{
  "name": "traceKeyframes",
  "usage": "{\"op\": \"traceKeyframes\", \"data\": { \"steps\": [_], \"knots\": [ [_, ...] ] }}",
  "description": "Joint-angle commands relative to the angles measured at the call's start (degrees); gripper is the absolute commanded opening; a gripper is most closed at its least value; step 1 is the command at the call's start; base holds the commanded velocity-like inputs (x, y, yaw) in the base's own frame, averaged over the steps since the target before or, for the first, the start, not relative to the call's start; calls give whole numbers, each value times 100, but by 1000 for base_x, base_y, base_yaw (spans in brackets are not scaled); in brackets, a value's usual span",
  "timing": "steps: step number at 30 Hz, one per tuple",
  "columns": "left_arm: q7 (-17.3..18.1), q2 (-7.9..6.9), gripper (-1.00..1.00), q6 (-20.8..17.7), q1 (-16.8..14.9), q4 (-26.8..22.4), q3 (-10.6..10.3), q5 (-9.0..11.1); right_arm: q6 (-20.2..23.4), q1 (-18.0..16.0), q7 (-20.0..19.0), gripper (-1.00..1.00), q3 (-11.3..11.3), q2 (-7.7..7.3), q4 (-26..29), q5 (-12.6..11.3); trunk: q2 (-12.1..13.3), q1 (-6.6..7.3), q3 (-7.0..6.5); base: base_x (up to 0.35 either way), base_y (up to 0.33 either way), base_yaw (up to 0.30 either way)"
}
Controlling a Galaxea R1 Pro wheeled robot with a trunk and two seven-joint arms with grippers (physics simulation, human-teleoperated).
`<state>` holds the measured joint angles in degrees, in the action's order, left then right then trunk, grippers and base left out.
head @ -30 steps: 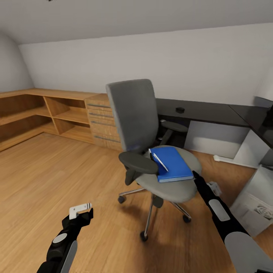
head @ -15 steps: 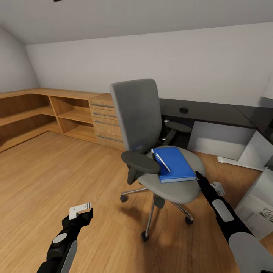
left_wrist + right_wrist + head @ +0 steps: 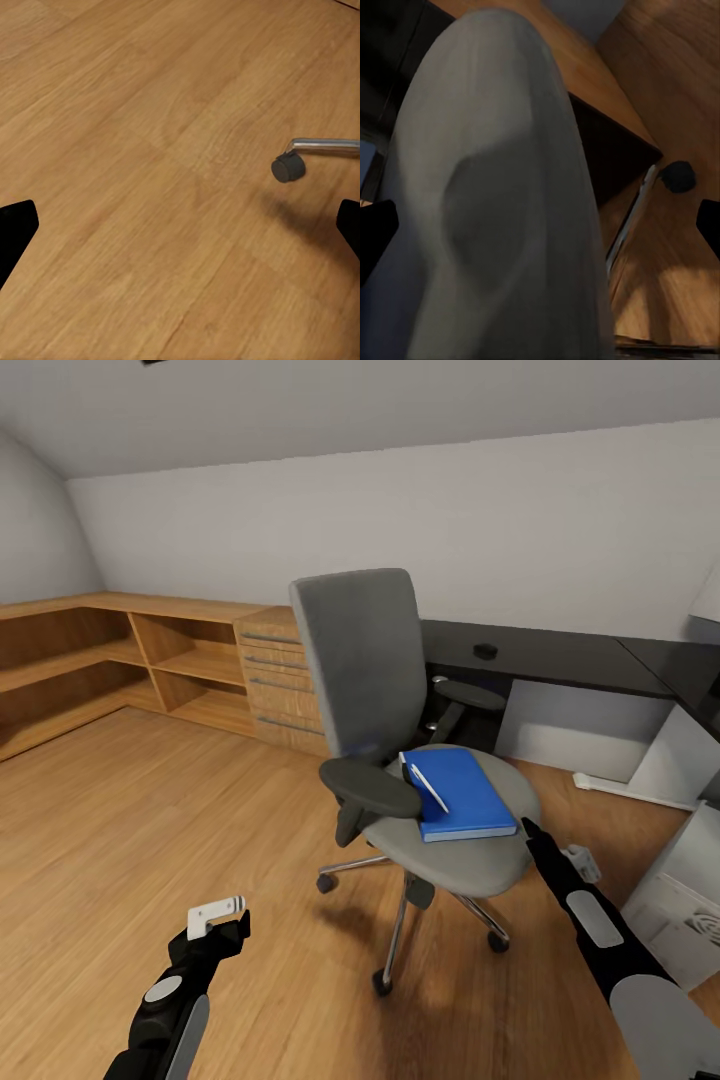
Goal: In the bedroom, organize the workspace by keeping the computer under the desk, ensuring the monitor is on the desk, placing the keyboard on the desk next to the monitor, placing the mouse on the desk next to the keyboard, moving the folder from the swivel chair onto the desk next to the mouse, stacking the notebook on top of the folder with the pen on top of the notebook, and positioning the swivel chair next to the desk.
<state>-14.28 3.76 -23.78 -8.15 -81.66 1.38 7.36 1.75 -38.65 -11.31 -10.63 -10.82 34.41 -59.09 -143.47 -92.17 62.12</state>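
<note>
Resting flat — glossy blue folder [image 3: 457, 792] on padded swivel chair [image 3: 400, 700].

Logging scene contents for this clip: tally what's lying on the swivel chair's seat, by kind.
Blue folder: 1
White pen, lying on the folder: 1
Total: 2
A light-blue layer shows along the folder's near edge; whether it is a separate notebook cannot be told. Neither end effector touches these things.
</note>
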Motion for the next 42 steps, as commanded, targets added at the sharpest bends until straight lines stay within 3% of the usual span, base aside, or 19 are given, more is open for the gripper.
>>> {"op": "traceKeyframes", "data": {
  "steps": [1,14,25,33,42],
  "knots": [
    [-32,2,100,-22,-2,-8,2,59,18,-3,-29,100,-10,-3,-4,-59,-2,1,5,0,0,0],
    [-39,2,100,-17,-2,-8,-4,63,18,-3,-38,100,-18,-22,-7,-59,-2,1,5,0,0,0],
    [-40,10,100,-13,-2,-8,-6,56,29,3,-49,100,-36,-173,-13,-72,-2,1,5,5,0,0],
    [-40,11,100,-12,-2,-6,-6,56,45,6,-40,100,-147,-397,-14,-109,-2,1,5,136,0,0],
    [-33,5,100,-13,-2,0,-6,63,53,6,-30,100,-223,-435,-14,-112,-2,1,5,124,0,0]
  ]
}}
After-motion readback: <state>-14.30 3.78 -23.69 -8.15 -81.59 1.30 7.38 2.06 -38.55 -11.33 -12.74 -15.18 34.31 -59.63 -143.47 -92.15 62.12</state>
